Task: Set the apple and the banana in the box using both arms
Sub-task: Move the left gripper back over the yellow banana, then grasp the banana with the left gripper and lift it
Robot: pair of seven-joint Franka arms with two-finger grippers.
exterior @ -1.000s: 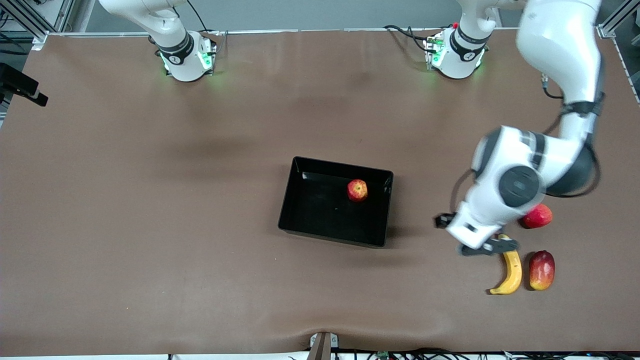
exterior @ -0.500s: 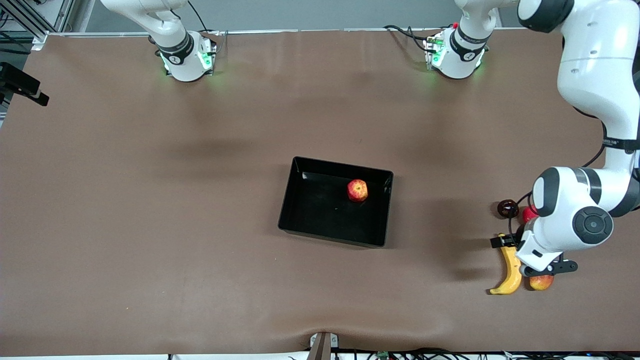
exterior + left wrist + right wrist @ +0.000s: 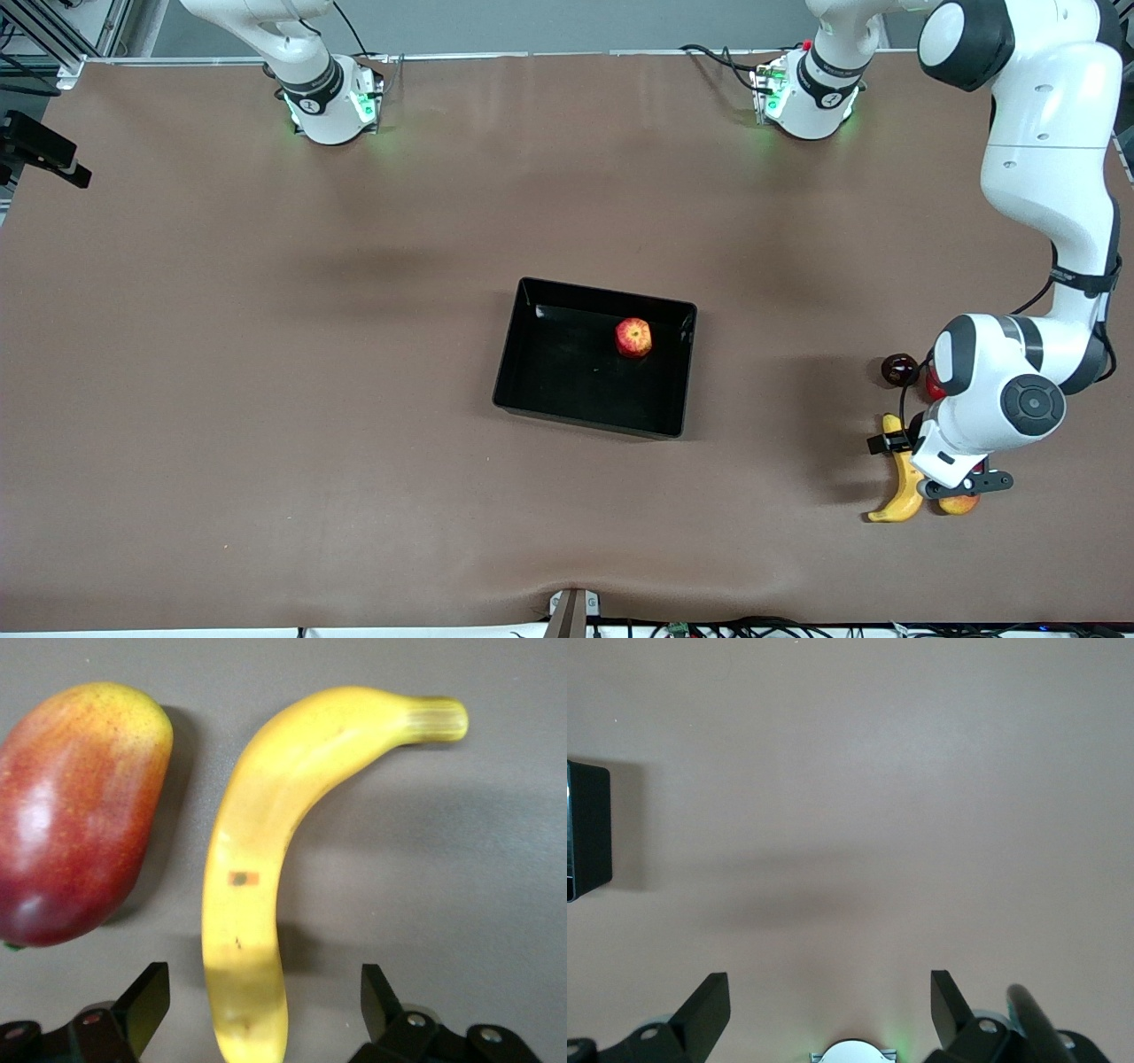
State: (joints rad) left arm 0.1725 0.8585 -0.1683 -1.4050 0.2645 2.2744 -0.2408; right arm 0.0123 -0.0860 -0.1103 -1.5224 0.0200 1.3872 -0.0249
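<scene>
The apple [image 3: 633,338] lies in the black box [image 3: 567,377] at mid table. The banana [image 3: 905,493] lies on the table toward the left arm's end, nearer to the front camera than the box. My left gripper [image 3: 935,465] is low over it and open. In the left wrist view the banana [image 3: 257,877] runs between the two fingers of the left gripper [image 3: 263,983], apart from both. My right gripper [image 3: 830,992] is open and empty above bare table; its fingers show at the far left edge of the front view. A corner of the box [image 3: 586,828] shows in the right wrist view.
A red-yellow mango [image 3: 80,811] lies right beside the banana, mostly under my left hand in the front view [image 3: 961,505]. A plain red round fruit [image 3: 932,383] and a small dark round thing [image 3: 900,369] lie just farther from the front camera.
My left arm swung from beside the banana's upper end toward the left arm's end of the table, and its gripper came down over the banana. The apple and box have not moved.
</scene>
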